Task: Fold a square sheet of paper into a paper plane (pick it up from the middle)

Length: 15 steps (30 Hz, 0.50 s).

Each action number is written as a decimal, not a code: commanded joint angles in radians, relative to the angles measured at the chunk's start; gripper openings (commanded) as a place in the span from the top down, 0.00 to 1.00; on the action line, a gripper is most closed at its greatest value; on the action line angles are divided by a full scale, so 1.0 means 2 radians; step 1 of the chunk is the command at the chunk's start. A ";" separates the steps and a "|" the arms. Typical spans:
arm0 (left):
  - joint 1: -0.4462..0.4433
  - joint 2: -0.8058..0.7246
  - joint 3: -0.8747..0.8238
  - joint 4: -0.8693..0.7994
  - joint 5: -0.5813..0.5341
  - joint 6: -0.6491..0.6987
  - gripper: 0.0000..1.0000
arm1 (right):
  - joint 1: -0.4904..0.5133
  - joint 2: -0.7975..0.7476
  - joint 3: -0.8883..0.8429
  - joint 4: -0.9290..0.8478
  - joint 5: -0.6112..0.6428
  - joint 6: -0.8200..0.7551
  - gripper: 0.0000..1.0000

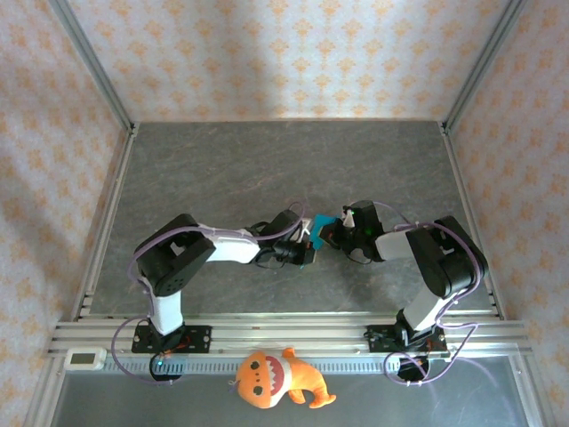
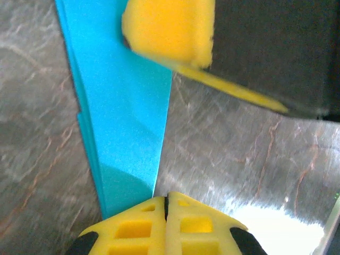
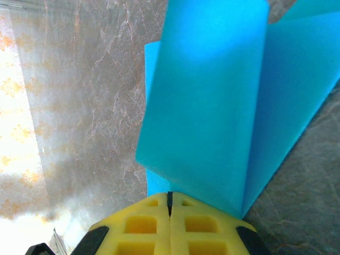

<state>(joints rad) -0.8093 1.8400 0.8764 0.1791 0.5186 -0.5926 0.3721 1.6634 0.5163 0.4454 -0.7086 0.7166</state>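
Left gripper (image 2: 166,204) and right gripper (image 3: 170,197) each clamped the creased square sheet of paper (image 3: 212,106) near the table's (image 1: 222,169) middle, seemingly mid-fold; the next move likely called for pressing the crease flat without tearing.

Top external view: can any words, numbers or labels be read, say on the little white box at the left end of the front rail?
No text can be read.
On the small white box with a grey screen: display too small to read.
On the bright cyan-blue folded paper sheet: plain, no print.
On the orange plush toy: no lettering visible.
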 commanded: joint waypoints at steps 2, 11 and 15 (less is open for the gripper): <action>-0.007 -0.039 -0.047 -0.049 0.000 0.024 0.98 | -0.002 0.024 -0.015 -0.044 0.053 -0.013 0.96; -0.019 -0.092 -0.086 -0.090 -0.038 0.063 0.99 | -0.002 0.026 -0.017 -0.041 0.051 -0.011 0.96; -0.019 -0.121 -0.076 -0.065 -0.046 0.052 0.99 | -0.002 0.025 -0.019 -0.035 0.048 -0.008 0.96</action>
<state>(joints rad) -0.8429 1.6444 0.7185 0.0597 0.4652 -0.4953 0.3721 1.6646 0.5156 0.4492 -0.7113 0.7170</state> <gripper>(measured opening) 0.047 0.053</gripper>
